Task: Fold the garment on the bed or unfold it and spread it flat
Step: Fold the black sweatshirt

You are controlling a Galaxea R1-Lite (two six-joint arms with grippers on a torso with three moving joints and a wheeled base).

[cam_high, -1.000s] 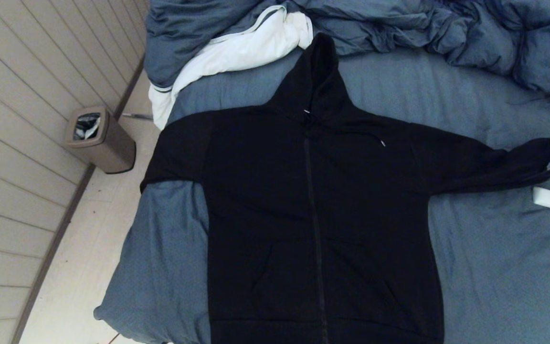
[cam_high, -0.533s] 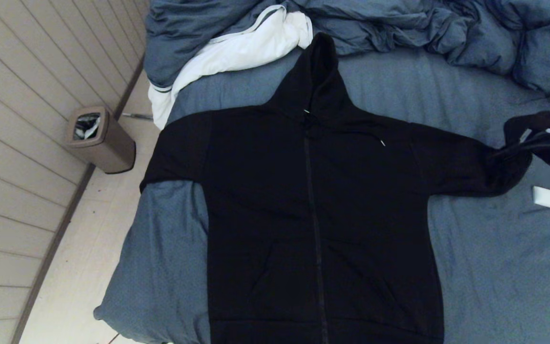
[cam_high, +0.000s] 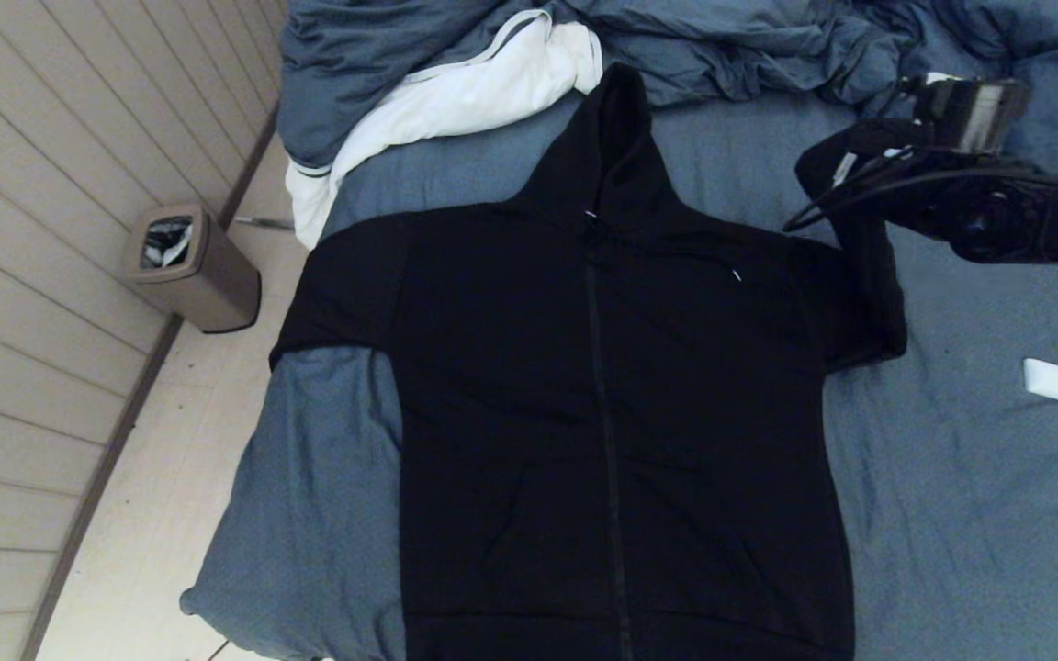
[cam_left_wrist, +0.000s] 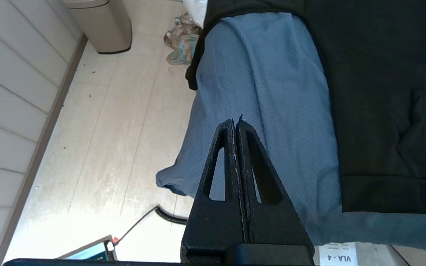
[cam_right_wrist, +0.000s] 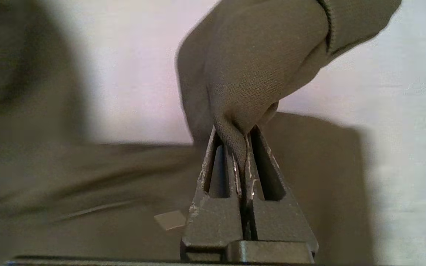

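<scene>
Two fingers (cam_right_wrist: 231,147) of the right gripper (cam_high: 846,165) are clamping the cuff of the garment (cam_high: 612,386), which is lying zipped and flat near the bed's (cam_high: 951,514) left edge. Recommended: carry the sleeve across the chest, keeping it taut. The left gripper (cam_left_wrist: 235,123) is hanging closed and empty beyond the bed's near-left corner.
</scene>
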